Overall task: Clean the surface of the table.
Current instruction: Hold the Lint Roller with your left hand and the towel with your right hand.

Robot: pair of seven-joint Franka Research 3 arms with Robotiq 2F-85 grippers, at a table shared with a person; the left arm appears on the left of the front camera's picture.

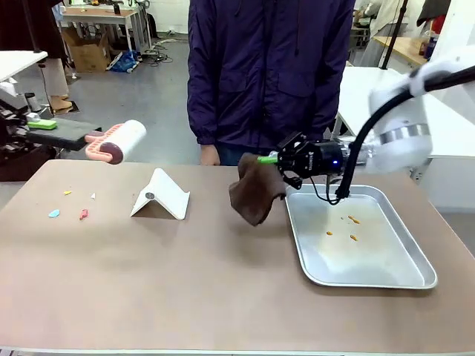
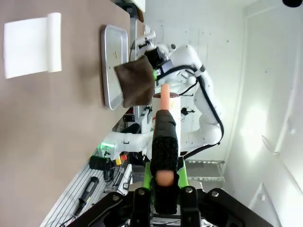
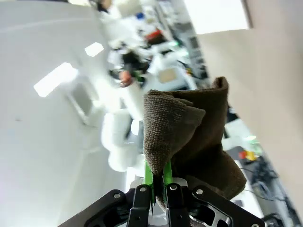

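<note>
Table (image 1: 185,282), right gripper (image 1: 269,159) pinching cloth (image 1: 254,194), left gripper (image 2: 164,181) clamping roller (image 1: 122,141)

The table (image 1: 223,282) is wide, flat and matte beige-brown with a pale near edge; small coloured scraps (image 1: 83,214) dot it at 9 o'clock.

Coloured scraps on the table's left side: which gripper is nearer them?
Left. The left gripper, shut on the roller, is near the table's far-left corner, just beyond the scraps; the right gripper holds the cloth by the tray.
</note>
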